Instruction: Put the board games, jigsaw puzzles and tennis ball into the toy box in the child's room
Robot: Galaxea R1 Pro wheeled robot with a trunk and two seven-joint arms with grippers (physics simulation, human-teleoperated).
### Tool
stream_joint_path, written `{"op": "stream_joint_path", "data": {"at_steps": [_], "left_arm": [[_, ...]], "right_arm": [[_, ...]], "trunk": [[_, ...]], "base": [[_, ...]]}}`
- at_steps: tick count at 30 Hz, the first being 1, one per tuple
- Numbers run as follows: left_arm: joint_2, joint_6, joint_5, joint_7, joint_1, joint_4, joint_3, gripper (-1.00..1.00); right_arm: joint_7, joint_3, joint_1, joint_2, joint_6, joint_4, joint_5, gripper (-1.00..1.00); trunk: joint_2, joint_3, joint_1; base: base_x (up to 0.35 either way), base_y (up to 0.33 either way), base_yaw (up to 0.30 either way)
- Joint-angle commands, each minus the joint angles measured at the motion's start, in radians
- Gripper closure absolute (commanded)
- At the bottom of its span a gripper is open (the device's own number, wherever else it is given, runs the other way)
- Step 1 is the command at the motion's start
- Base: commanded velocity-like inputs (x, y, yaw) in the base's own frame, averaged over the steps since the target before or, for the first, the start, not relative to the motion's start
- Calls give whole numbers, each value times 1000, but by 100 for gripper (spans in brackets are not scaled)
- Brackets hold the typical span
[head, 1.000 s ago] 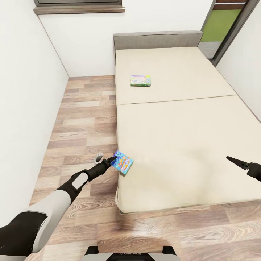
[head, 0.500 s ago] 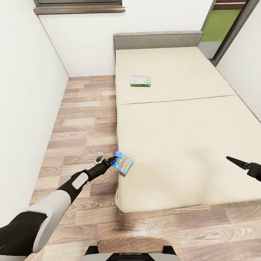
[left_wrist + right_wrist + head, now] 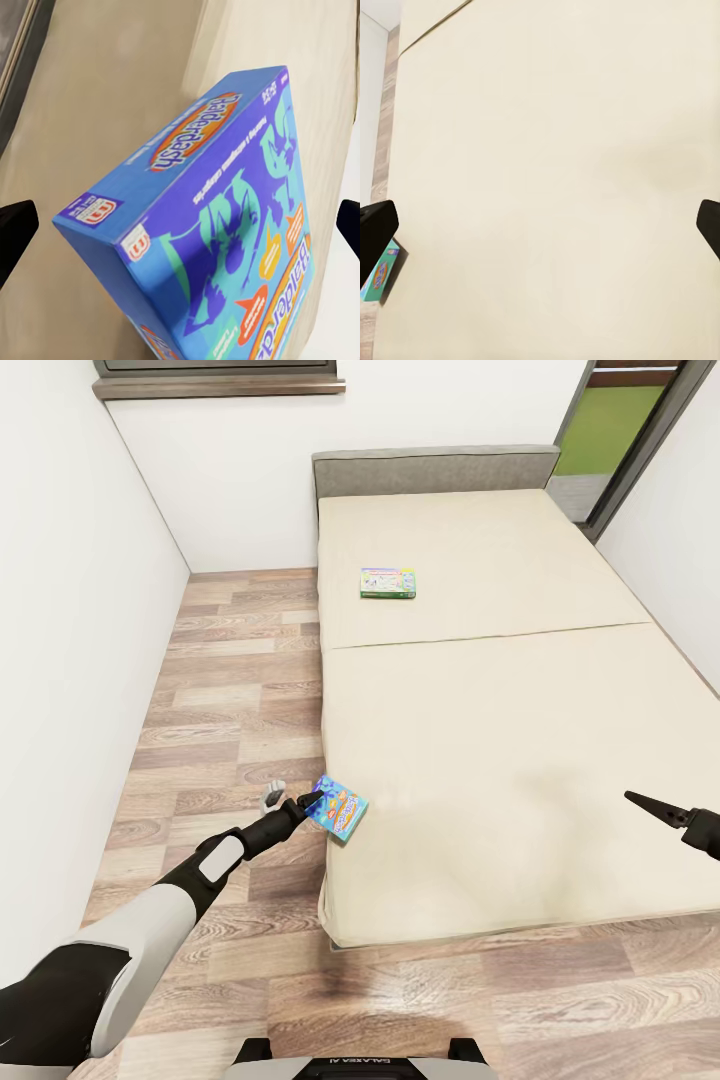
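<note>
Our left end effector [image 3: 310, 801] sits at the bed's near-left corner, at about seven o'clock in the head view, its tips over the left corner of the small flat blue board game box [image 3: 339, 808]. In the left wrist view the two dark fingers [image 3: 16, 229] stand wide apart at either side of the box [image 3: 217, 225], not touching it (so we judge this a grasp not yet closed). The box lies tilted, overhanging the edge of the cream mattress of the bed [image 3: 500, 710], with the wood-plank floor [image 3: 230, 690] below.

Our right end effector [image 3: 655, 809] hangs over the mattress at four o'clock, holding nothing; in its own wrist view its fingers [image 3: 375, 232] are spread wide over bare mattress.

A second flat game box, green-edged with a pale printed top [image 3: 388, 582], lies farther up the bed toward twelve o'clock, well apart from both arms.

To do this step well, we should centre the box between the fingers before closing, and grip across its narrow thickness, not its broad face. Because the box hangs off the edge, a nudge could tip it to the floor, so we should close gently and lift straight up before turning away.
</note>
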Motion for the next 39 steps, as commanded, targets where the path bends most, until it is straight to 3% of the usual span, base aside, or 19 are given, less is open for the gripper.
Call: {"op": "stream_joint_path", "data": {"at_steps": [1,39], "left_arm": [[1,6,10,-1,0,0,-6,-100],[0,5,11,-2,0,-1,-7,-100]], "right_arm": [[0,-1,-1,0,7,0,-4,-100],[0,-1,-1,0,7,0,-5,-100]], "trunk": [[0,0,0],[0,0,0]], "base": [[0,0,0],[0,0,-45]]}}
